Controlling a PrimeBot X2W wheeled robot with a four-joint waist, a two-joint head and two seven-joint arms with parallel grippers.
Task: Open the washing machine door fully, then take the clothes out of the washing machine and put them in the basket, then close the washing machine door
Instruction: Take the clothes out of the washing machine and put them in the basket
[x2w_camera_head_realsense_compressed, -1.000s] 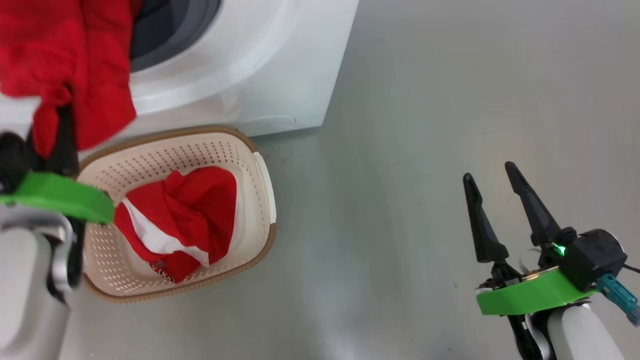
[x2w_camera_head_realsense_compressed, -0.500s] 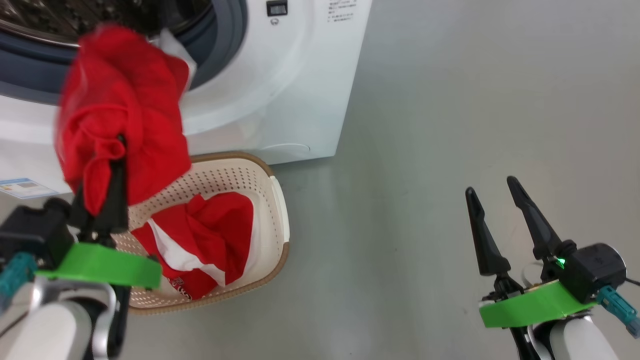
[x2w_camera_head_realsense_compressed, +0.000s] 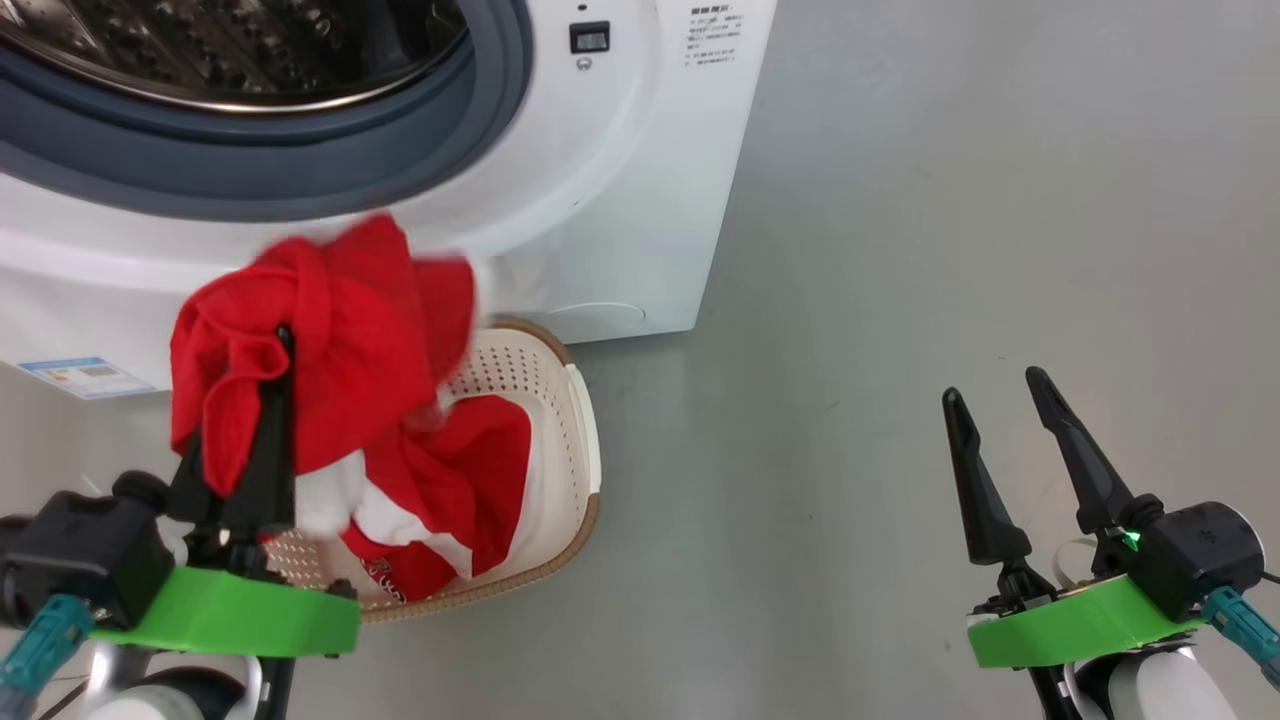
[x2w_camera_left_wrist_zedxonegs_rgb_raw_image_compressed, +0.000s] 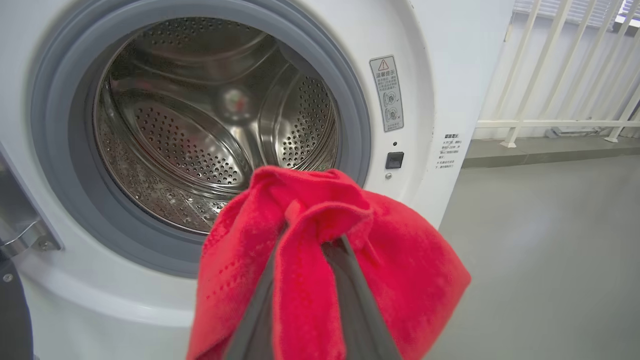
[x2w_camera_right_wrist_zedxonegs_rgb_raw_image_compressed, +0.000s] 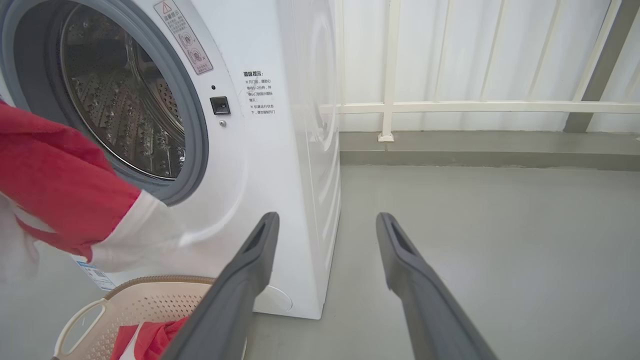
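left hand (x2w_camera_head_realsense_compressed: 278, 360) is clenched on a red garment (x2w_camera_head_realsense_compressed: 340, 330). the cloth is bunched over its fingertips and hangs in front of the washing machine (x2w_camera_head_realsense_compressed: 640, 200), below the grey rubber ring (x2w_camera_head_realsense_compressed: 300, 180) and above the left side of the basket (x2w_camera_head_realsense_compressed: 585, 440). a second red garment (x2w_camera_head_realsense_compressed: 460, 480) already lies inside that basket. right hand (x2w_camera_head_realsense_compressed: 992, 384) is released, fingers wide, gripping nothing, well apart over bare floor (x2w_camera_head_realsense_compressed: 950, 200).

the drum (x2w_camera_left_wrist_zedxonegs_rgb_raw_image_compressed: 200, 130) looks bare from the left wrist view, so i'd call this the last piece going in. to do it well, carry the bundle over the middle of the basket, not the rim, and get low before letting go. that trailing white-trimmed tail could drape over the brown rim or reach the floor. the cloth wraps the fingers and may cling, so a wide release and a straight lift should free it.

room: the machine's front stands close behind the basket, so the far side is tight. the right and near sides are open floor. a white railing (x2w_camera_right_wrist_zedxonegs_rgb_raw_image_compressed: 450, 107) stands well back.
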